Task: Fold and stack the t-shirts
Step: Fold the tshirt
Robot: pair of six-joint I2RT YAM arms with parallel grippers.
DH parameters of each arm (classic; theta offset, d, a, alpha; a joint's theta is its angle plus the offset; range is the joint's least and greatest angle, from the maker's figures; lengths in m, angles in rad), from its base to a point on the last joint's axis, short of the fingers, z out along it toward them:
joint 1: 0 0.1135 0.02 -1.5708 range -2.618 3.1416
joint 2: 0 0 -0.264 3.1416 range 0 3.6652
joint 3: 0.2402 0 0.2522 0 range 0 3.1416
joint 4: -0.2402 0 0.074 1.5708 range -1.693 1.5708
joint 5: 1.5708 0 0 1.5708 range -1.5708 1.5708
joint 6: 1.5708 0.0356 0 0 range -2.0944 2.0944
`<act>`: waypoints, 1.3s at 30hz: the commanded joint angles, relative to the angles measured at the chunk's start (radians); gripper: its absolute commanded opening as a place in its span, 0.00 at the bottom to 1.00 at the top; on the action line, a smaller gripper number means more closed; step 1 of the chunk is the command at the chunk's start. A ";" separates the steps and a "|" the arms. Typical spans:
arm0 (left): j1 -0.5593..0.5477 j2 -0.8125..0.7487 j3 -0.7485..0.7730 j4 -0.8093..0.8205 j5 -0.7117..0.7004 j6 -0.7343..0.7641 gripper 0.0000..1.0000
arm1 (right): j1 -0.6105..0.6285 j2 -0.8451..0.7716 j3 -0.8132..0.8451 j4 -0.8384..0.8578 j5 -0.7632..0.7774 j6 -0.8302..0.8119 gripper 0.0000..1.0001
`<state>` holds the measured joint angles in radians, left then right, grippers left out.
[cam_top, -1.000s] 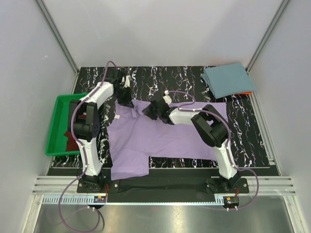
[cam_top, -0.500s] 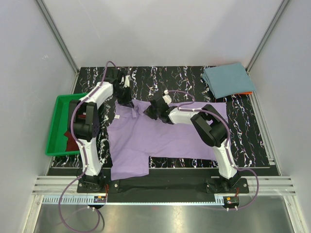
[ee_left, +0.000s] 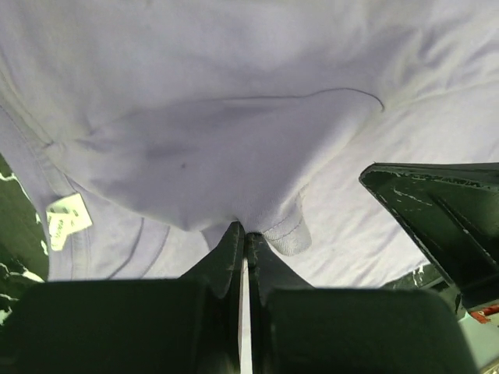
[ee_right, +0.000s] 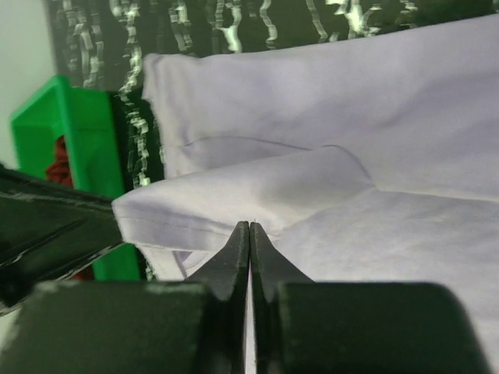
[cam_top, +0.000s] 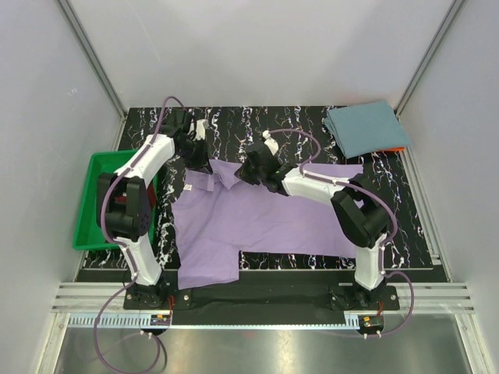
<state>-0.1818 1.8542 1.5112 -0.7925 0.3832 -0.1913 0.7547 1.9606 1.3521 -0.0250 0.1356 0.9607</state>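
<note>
Now: both grippers pinched on the lavender shirt, far sleeve folded in and being adjusted.
The left gripper [ee_left: 243,230] is clamped tight on a hemmed edge of the lavender shirt [cam_top: 257,222], at its far corner nearest the tray [cam_top: 86,206]. The right gripper [ee_right: 249,226] is likewise closed on a pinch of the same cloth, a little farther from the tray along that far edge (at the cuff of the folded-in sleeve, as best I can tell). The shirt otherwise lies spread flat just beside the tray. The maroon shirt [cam_top: 113,226] lies inside the tray, and the teal shirt [cam_top: 365,128] sits folded well apart from it. I judge the next move calls for letting go and gripping again to straighten the folded-in sleeve.
</note>
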 commanded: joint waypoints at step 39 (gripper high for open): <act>0.024 0.227 0.135 0.015 0.039 -0.050 0.00 | 0.032 0.228 0.167 -0.047 0.084 0.231 0.17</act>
<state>-0.1642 2.1048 1.6341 -0.8085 0.3882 -0.2302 0.7746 2.1880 1.4864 -0.0586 0.1753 1.1862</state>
